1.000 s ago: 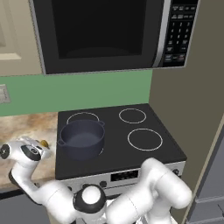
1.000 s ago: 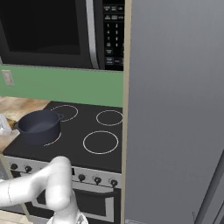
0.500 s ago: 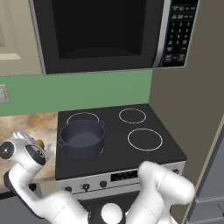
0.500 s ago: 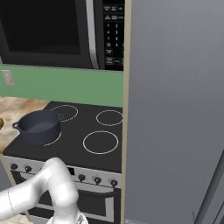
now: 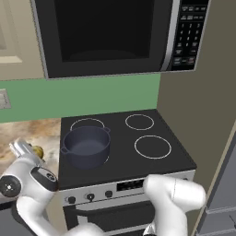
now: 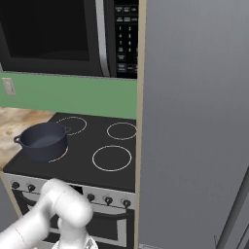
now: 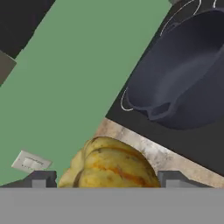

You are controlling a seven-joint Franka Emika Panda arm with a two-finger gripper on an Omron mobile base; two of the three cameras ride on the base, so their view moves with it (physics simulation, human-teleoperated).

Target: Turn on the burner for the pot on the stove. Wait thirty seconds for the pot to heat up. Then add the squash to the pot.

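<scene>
A home kitchen: a black glass-top stove (image 5: 124,152) with white ring marks and front knobs, a black microwave (image 5: 115,34) mounted above it, a green backsplash wall (image 5: 83,99), a stone-patterned surface (image 5: 27,133) adjoining the stove's left edge, and a pot (image 5: 86,146) on the cooktop.

Flanking base views, shared stove (image 5: 124,152)

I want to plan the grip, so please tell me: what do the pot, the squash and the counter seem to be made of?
The pot: probably metal, with a matte dark blue-grey surface.
The squash: a natural ribbed rind, yellow with orange streaks, likely firm.
The counter: looks like mottled beige-brown stone, though it could be laminate.
</scene>
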